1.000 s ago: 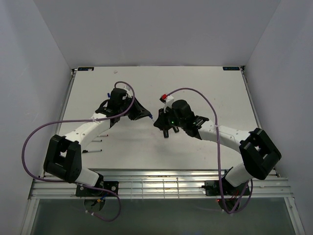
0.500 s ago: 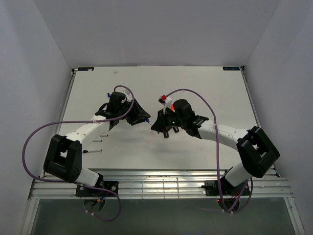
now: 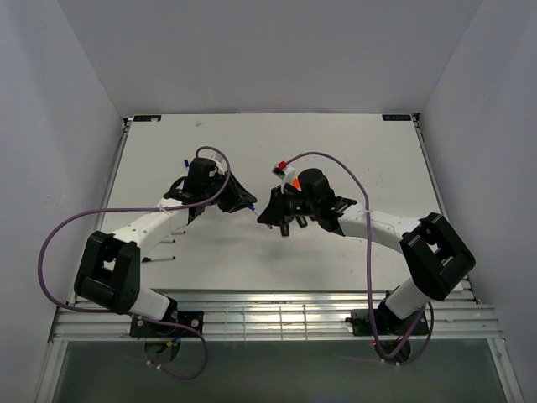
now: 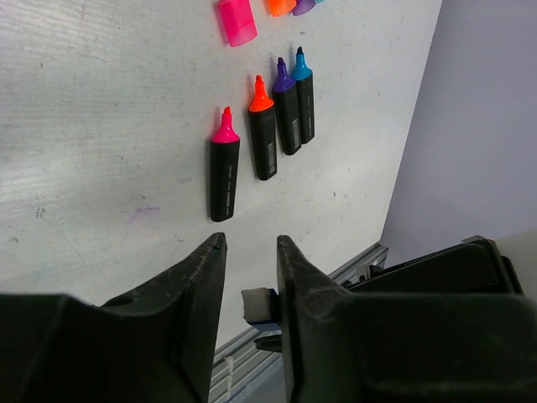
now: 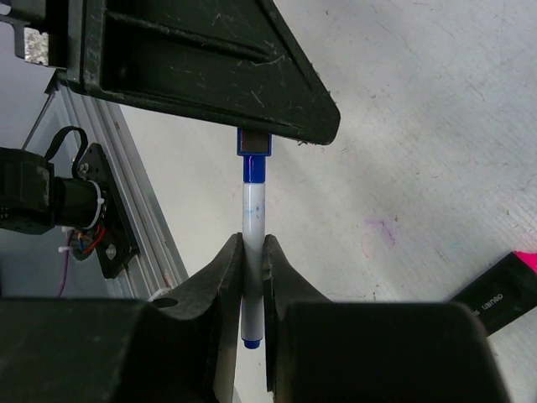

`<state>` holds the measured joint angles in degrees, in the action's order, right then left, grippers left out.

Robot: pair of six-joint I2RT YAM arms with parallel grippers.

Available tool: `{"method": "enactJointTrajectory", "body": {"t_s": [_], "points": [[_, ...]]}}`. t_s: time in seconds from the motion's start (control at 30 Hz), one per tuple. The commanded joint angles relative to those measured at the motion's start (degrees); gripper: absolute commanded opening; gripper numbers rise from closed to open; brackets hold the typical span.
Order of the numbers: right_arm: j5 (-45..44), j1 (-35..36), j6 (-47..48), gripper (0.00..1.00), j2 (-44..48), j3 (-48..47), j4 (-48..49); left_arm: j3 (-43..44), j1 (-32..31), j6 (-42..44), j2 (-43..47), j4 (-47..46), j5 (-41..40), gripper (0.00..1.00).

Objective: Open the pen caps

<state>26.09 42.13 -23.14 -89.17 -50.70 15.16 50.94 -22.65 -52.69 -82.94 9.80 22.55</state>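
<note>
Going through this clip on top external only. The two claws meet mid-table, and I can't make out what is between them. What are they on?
Observer: A thin white pen. The right claw is shut on its barrel, and the left claw is closing on its blue cap.
Operator: Is that cap off yet?
Observer: Not yet. In the right wrist view the cap sits flush against the barrel, with no gap showing.
</note>
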Motion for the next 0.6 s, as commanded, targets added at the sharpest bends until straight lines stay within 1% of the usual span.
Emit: {"method": "enactJointTrajectory", "body": {"t_s": [0.0,0.07,0.1,0.27,0.43,0.57], "points": [[-0.5,-0.6,-1.6,0.08,-0.8,-1.1,3.0,-0.8,-0.5,-0.8,2.3,0.0,-0.1,0.33],[-1.2,-0.6,-2.1,0.08,-1.3,-1.2,3.0,-0.7,-0.8,-1.2,2.1,0.0,-0.1,0.27],[-1.7,-0.6,-2.3,0.08,-1.4,-1.6,3.0,-0.5,-1.1,-1.5,2.1,0.0,-0.1,0.26],[-3.2,-0.6,-2.9,0.08,-2.6,-2.4,2.8,0.0,-1.6,-2.1,1.5,0.3,-0.7,0.32],[-3.5,-0.6,-3.4,0.08,-3.9,-2.8,3.0,-0.2,-1.7,-2.3,1.6,0.4,-0.9,0.32],[-3.1,-0.6,-3.8,0.08,-4.4,-2.7,3.7,-0.1,-1.8,-2.4,1.6,0.3,-1.0,0.29]]}}
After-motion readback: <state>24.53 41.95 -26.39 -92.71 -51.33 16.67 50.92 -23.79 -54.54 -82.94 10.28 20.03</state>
